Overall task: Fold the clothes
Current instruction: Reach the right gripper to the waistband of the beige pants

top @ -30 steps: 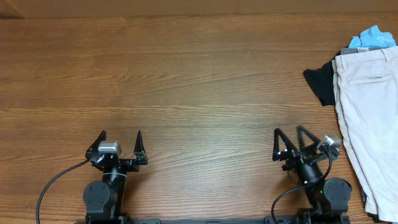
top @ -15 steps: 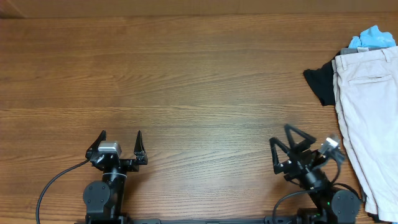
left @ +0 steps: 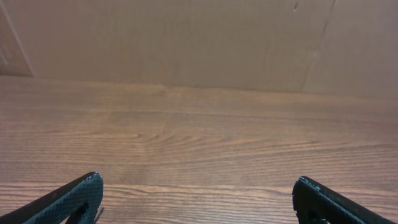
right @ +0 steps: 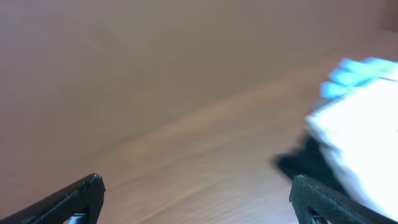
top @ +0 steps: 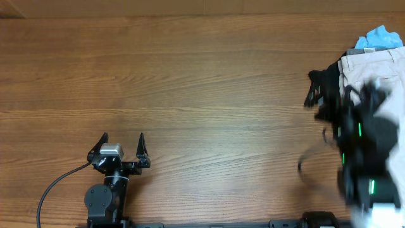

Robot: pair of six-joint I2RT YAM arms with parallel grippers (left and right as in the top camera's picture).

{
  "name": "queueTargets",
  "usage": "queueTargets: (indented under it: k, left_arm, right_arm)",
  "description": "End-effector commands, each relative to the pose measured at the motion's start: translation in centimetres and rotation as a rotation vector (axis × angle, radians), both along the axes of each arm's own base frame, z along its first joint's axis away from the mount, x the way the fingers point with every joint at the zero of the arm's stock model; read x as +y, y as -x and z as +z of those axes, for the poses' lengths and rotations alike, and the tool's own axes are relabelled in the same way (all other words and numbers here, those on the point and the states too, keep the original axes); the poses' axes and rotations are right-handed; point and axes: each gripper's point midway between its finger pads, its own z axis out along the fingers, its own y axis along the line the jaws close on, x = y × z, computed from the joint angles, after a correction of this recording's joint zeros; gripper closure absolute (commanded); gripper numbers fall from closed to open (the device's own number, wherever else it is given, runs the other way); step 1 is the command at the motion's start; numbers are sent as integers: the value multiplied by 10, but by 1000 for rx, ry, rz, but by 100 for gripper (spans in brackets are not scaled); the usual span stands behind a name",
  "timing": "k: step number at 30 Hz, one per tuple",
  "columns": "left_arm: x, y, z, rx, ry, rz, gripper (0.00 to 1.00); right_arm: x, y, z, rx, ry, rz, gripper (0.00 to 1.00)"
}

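Note:
The cream-beige trousers point(top: 381, 60) lie in a pile at the table's right edge; they show as a pale blur at the right of the right wrist view point(right: 364, 134). My right arm is a motion blur over them, and its gripper point(top: 321, 102) is near their left edge. In the right wrist view its fingers point(right: 196, 190) are spread wide with nothing between them. My left gripper point(top: 123, 138) rests open and empty at the front left, far from the trousers, with only bare wood between its fingers point(left: 196, 190).
A black garment point(top: 324, 81) sticks out from under the trousers' left side and also shows in the right wrist view point(right: 305, 165). A light blue cloth point(top: 380, 38) lies behind the pile. A brown wall rises beyond the table's far edge point(left: 199, 37).
My right arm has swung from its rest spot at the front right, up and back toward the trousers' left edge. The left arm has not moved.

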Motion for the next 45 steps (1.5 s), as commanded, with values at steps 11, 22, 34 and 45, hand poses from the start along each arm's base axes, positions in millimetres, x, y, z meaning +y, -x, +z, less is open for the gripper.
queueTargets:
  k: [11,22,34,45]
  left_arm:
    - [5,0,0,-5,-27,22,0]
    - [5,0,0,-5,-27,22,0]
    - [5,0,0,-5,-27,22,0]
    - [5,0,0,-5,-27,22,0]
  right_arm:
    - [-92,-123,-126,666,512,-148,0]
    - [-137,-156,-185,766,766,-254,0]
    - [-190,-138,-241,904,731,-318,1]
    - [-174,-151,-261,852,614,-168,4]
